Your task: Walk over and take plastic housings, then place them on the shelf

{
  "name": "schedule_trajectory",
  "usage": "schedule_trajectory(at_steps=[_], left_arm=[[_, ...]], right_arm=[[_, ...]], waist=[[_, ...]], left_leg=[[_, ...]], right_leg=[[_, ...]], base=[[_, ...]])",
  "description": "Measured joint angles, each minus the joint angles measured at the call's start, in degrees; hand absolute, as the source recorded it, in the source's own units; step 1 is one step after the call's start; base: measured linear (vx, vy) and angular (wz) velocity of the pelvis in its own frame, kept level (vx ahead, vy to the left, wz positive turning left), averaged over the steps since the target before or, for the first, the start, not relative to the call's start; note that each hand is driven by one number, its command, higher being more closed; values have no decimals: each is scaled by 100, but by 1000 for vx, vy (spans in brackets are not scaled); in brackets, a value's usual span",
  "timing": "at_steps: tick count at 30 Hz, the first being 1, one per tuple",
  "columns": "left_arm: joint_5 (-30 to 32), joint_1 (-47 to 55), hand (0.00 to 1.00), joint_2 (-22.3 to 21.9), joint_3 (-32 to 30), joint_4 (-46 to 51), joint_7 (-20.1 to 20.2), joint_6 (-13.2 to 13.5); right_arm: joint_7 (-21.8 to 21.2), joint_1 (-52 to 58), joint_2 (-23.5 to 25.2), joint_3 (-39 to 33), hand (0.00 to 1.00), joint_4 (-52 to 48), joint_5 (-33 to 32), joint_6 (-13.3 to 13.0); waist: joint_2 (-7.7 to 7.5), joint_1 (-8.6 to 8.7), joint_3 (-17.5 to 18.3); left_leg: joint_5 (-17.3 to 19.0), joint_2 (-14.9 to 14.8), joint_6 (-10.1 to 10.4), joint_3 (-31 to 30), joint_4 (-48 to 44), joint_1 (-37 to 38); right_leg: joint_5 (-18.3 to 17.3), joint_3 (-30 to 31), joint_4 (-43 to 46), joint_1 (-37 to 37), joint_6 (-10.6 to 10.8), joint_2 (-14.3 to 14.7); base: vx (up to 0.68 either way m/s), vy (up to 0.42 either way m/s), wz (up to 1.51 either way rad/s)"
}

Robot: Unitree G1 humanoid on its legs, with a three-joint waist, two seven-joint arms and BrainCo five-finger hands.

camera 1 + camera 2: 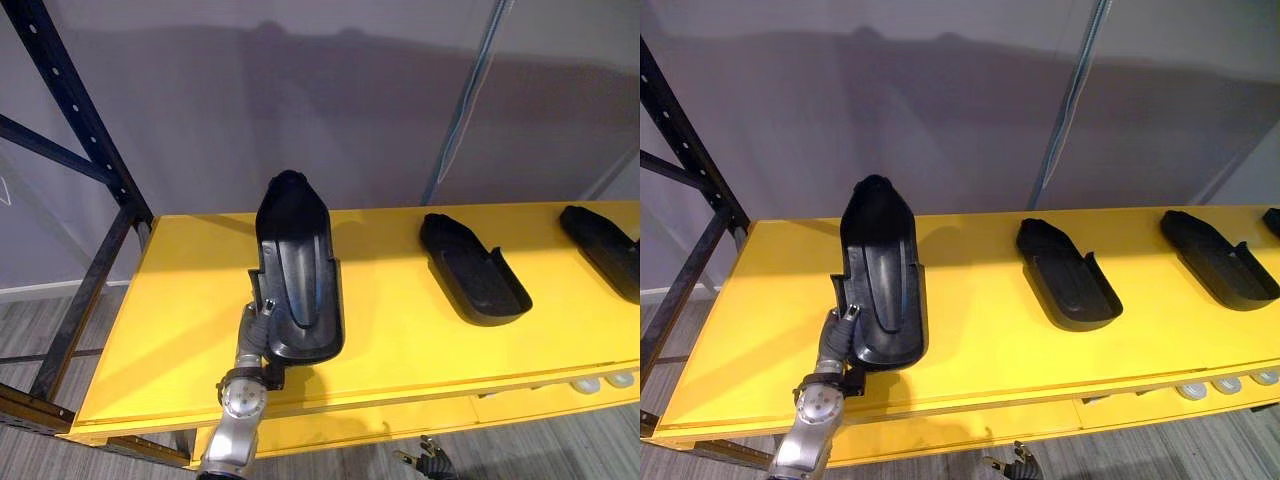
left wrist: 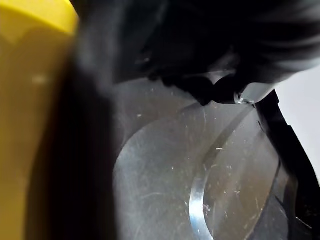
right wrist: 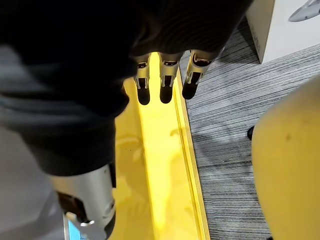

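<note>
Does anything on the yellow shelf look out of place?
The leftmost housing is tilted up, held at its near end by the left hand, while the next housing lies flat on the yellow shelf.

Head stereo pair looks down, fairly near, on the yellow shelf point(image 1: 400, 330), sharing nearly all. Left wrist camera sits against the black housing point(image 2: 165, 190); right wrist's faces past fingers point(image 3: 165, 86) to floor point(image 3: 225, 125).

No legible text or numbers on plastic housings point(image 1: 297, 250) or shelf point(image 1: 400, 340)
</note>
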State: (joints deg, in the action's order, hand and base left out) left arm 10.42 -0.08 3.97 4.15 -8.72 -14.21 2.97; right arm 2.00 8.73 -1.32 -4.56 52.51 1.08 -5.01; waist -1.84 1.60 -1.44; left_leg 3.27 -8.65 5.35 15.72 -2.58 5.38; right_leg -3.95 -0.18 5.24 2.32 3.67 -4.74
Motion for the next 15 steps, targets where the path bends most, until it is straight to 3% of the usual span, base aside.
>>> schedule_trajectory(at_steps=[9,15], left_arm=[[221,-628,100,121,-430,-854,-66,-321],[274,-849,100,106,-580,-1051,-147,-453]], right_arm=[[-112,-56,-14,10,0,-13,3,27],[-127,-59,-13,9,0,-11,14,39]], waist=[[29,246,19],[18,267,28]], left_leg=[[-386,111,-19,19,564,-5],[-412,216,-6,-31,770,-4]], right_leg=[[214,111,-243,-253,13,7],[213,284,-409,-242,29,6]], base=[[-207,0,-6],[-54,33,-5]])
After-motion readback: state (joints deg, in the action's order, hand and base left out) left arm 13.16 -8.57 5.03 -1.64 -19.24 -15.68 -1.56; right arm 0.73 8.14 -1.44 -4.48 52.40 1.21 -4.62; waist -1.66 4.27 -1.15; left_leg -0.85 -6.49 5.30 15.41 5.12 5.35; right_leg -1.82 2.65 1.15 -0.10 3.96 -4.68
